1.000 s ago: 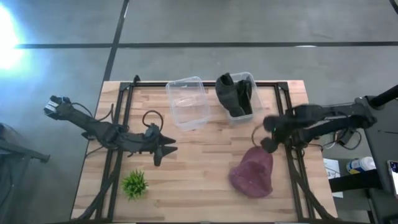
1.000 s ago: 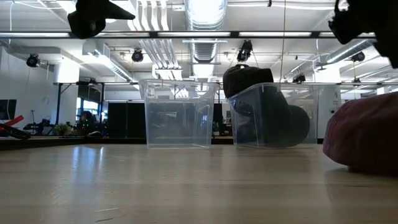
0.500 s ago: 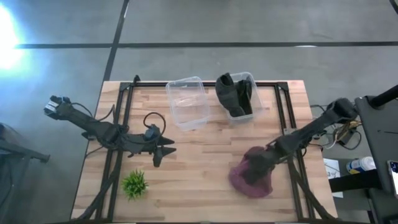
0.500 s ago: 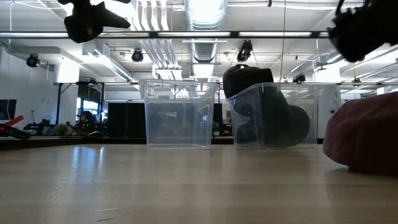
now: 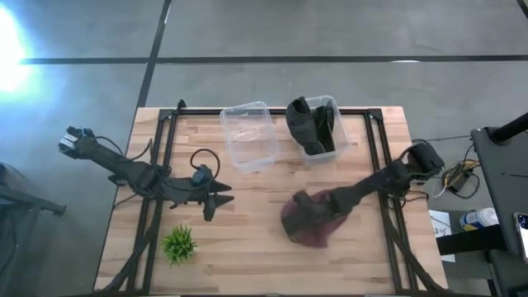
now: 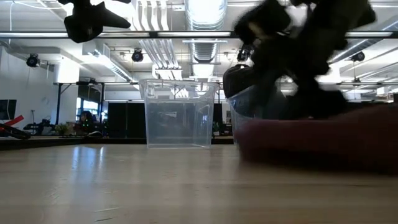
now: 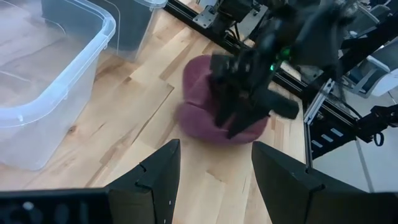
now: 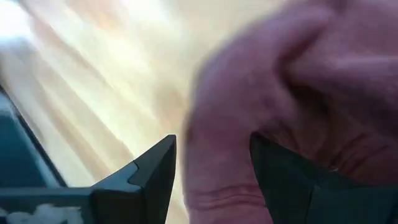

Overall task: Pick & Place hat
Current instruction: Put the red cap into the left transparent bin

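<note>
The maroon hat (image 5: 304, 227) lies on the wooden table, right of centre; it also shows in the left wrist view (image 7: 196, 106) and low on the right of the low view (image 6: 323, 140). My right gripper (image 5: 318, 210) is down on top of the hat, open, with hat cloth (image 8: 280, 93) bulging between its fingers. The left wrist view shows that gripper (image 7: 245, 102) over the hat's crown. My left gripper (image 5: 224, 198) hovers open above the table, left of the hat, and touches nothing. My right gripper meets the top of the maroon hat, slanting down from the table's right side. Its open fingers (image 8: 152, 171) stand on either side of a bulge of cloth (image 8: 217, 143) near the crown. The hat rests on the table under it. The view is blurred, so the exact hold does not show.
A clear empty bin (image 5: 249, 137) stands at the far middle of the table. Beside it a second clear bin (image 5: 328, 109) holds a dark hat (image 5: 308, 124). A small green plant (image 5: 178, 244) sits near the left front. Black frame rails (image 5: 375, 140) run along both sides.
My right gripper has swung from above the table's right edge down onto the hat, then toward the table's left. The hat has slid leftward along the table under it and looks flatter and more bunched than before. My left arm has kept still.
</note>
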Controlling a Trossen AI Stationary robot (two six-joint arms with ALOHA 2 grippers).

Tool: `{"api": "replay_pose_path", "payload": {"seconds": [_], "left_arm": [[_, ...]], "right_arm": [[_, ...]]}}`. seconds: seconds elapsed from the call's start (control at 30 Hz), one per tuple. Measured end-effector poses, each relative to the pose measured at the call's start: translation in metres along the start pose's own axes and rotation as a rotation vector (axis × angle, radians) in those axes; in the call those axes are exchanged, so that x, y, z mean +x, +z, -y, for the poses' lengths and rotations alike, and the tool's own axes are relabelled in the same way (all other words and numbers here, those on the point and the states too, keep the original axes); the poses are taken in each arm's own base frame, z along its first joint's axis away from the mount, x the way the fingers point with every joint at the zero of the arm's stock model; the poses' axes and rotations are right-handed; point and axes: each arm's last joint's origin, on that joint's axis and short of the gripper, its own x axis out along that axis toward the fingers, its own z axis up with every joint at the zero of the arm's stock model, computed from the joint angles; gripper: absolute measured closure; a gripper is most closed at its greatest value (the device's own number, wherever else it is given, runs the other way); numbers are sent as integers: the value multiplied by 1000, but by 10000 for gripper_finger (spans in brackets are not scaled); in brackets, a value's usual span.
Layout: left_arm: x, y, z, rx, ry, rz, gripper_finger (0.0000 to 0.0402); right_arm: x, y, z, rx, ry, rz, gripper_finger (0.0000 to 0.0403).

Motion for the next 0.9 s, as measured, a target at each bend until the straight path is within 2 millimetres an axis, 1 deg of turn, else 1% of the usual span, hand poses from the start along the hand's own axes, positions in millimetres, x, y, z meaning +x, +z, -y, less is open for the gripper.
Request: {"api": "replay_pose_path", "payload": {"seconds": [0.07,0.13,0.2,0.27,0.3,0.43,0.53,0.6,0.7,0.8,0.9], "left_arm": [[2,-1,0,-4,5,-4,209],[5,-3,0,-11,15,-11,209],[10,-6,1,-10,28,-22,209],[17,-9,2,-2,38,-28,209],[22,-10,3,3,36,-28,209],[47,-9,9,4,-61,-22,209],[72,-8,7,1,-115,-18,209],[90,-7,1,-17,-112,-25,209],[116,-5,-8,-52,-103,-57,209],[139,-4,-9,-88,-109,-98,209],[164,-8,-4,-85,-110,-140,209]], "right_arm": [[-10,13,-17,-16,60,94,202],[-26,24,-32,-61,122,136,202],[-44,30,-44,-106,168,157,202],[-63,33,-48,-119,136,162,202],[-73,32,-45,-112,81,155,202],[-103,17,-18,-28,-211,83,202],[-123,5,4,89,-336,45,202],[-132,-2,20,154,-367,42,202],[-138,-10,44,212,-378,41,202],[-141,-14,69,219,-389,41,202],[-140,-13,92,208,-388,73,202]]}}
